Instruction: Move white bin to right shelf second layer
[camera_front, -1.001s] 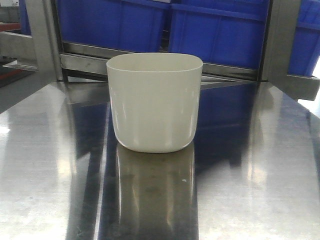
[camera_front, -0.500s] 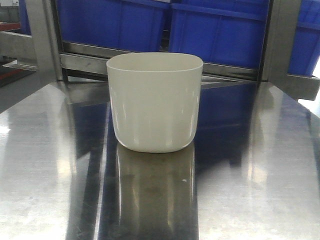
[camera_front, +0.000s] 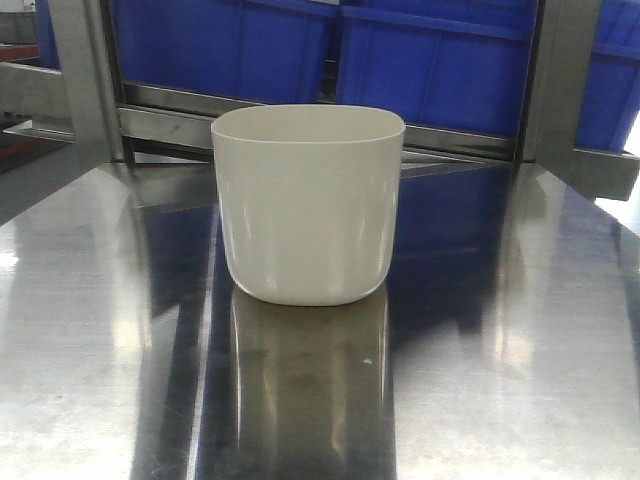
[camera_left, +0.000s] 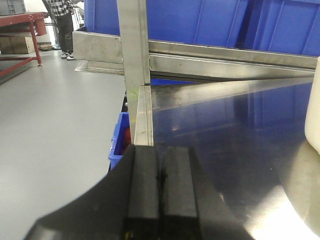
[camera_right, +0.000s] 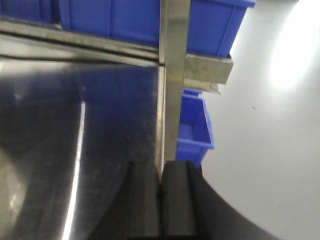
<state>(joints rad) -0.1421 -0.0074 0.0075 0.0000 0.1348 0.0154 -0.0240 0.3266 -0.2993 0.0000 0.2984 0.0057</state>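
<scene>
White bin (camera_front: 308, 205) stands upright mid-way on the steel tabletop (camera_front: 90, 330). Left gripper (camera_left: 160, 192), fingers pressed together, has it off to its right and looks nearer; right gripper (camera_right: 161, 200), also closed, doesn't catch it.

From the left wrist only a sliver of the white bin (camera_left: 314, 110) shows, cut by the right edge. Behind the bin, the blue crates (camera_front: 430, 60) run off the top of the front view. Its inside stays hidden there. Far left of the bin, a person (camera_left: 64, 22) is cut off at the shoulders.
</scene>
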